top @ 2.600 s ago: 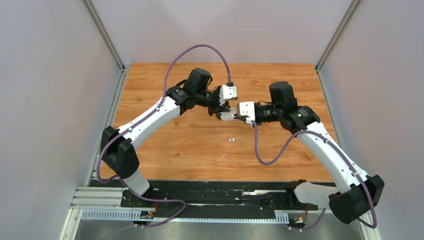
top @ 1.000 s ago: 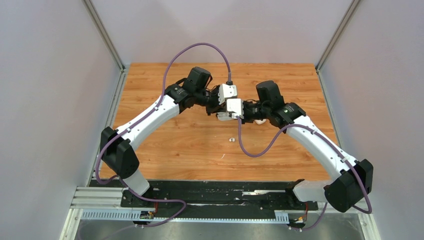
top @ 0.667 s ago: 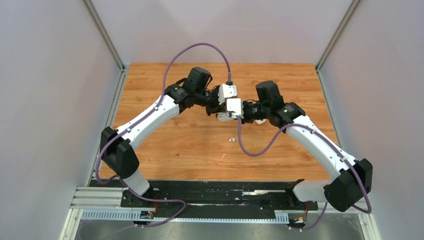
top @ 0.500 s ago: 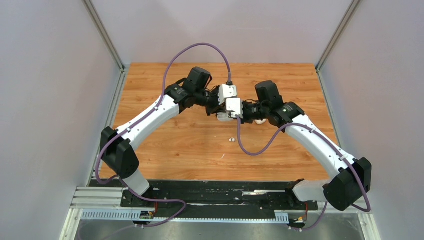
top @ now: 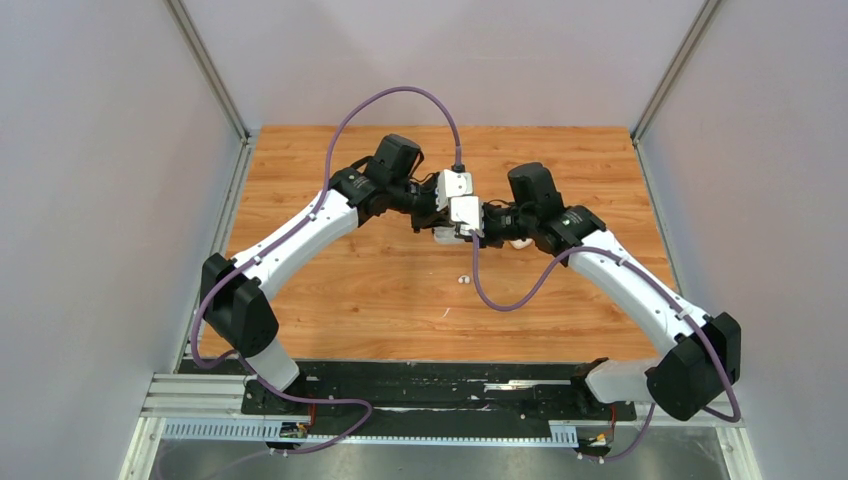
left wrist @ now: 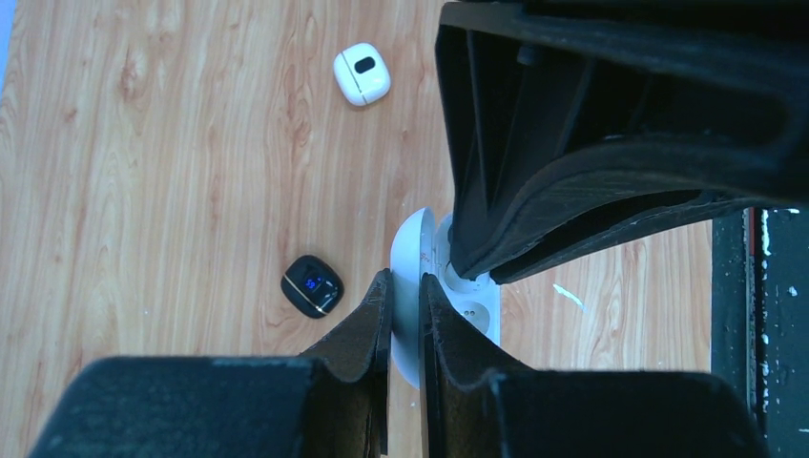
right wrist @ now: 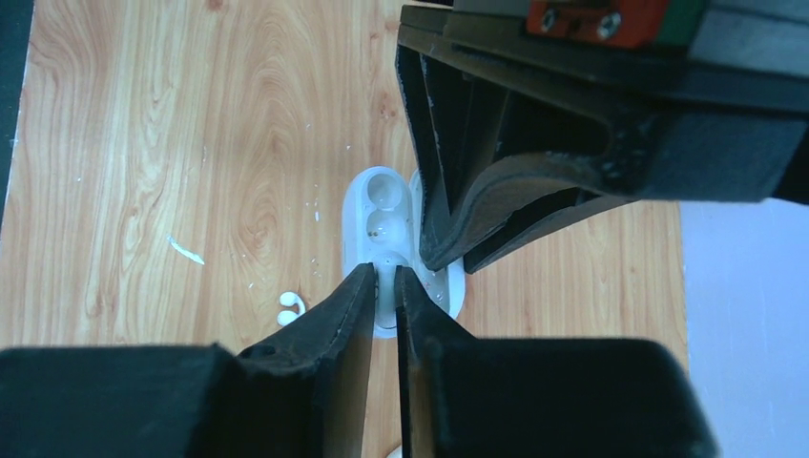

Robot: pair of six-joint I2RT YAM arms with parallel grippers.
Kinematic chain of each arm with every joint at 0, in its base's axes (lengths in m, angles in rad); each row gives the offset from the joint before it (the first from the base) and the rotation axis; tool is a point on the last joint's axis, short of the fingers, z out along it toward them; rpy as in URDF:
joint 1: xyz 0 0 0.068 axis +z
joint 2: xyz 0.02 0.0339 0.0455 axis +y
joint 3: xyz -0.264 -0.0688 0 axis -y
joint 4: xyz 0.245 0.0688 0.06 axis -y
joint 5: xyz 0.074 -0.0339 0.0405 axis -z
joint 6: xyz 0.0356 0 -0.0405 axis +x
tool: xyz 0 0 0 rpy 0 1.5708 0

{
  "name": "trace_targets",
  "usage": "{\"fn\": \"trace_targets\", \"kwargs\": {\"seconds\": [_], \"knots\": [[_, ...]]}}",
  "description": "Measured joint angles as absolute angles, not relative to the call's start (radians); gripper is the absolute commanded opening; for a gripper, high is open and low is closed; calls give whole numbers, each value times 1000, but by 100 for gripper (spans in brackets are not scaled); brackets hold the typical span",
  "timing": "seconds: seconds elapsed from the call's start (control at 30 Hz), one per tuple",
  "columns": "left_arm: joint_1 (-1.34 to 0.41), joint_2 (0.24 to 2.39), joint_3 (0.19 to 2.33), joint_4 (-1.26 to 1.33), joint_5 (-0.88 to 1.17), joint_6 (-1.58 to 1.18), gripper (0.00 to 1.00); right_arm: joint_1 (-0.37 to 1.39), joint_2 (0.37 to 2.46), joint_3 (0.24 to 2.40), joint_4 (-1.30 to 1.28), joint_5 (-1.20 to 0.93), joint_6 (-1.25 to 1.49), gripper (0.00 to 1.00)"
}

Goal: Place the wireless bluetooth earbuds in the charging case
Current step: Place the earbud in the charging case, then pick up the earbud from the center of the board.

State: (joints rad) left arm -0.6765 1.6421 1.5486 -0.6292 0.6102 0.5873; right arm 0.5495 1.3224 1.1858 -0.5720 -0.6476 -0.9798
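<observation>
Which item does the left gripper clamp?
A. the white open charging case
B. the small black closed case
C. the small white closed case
A: the left gripper pinches the white open charging case by its lid; the small black closed case and the small white closed case lie free on the wooden table.

No legible text appearing anywhere. Small black case [left wrist: 312, 285] lying on counter [left wrist: 143, 191] is showing blue glowing characters, too blurred for reading.

Wooden table [top: 330, 290]: white case [left wrist: 362, 73], black case [left wrist: 312, 285], loose earbud [top: 463, 279].
</observation>
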Motion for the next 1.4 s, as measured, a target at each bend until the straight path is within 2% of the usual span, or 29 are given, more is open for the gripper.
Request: {"fn": "trace_targets", "kwargs": {"seconds": [0.63, 0.8, 0.93, 1.13, 1.4], "knots": [[-676, 1642, 1549, -605, 646, 590, 0, 549, 1242, 1137, -502, -602, -895, 42], [-671, 1642, 1549, -597, 638, 591, 0, 521, 1209, 1118, -464, -628, -755, 54], [-680, 1641, 1548, -598, 637, 606, 0, 435, 1147, 1089, -412, -683, -626, 60], [-680, 1634, 1546, -594, 624, 620, 0, 391, 1074, 1033, -362, -741, -470, 62], [-680, 1622, 1539, -591, 616, 639, 0, 363, 1223, 1031, -310, -779, -289, 60]]}}
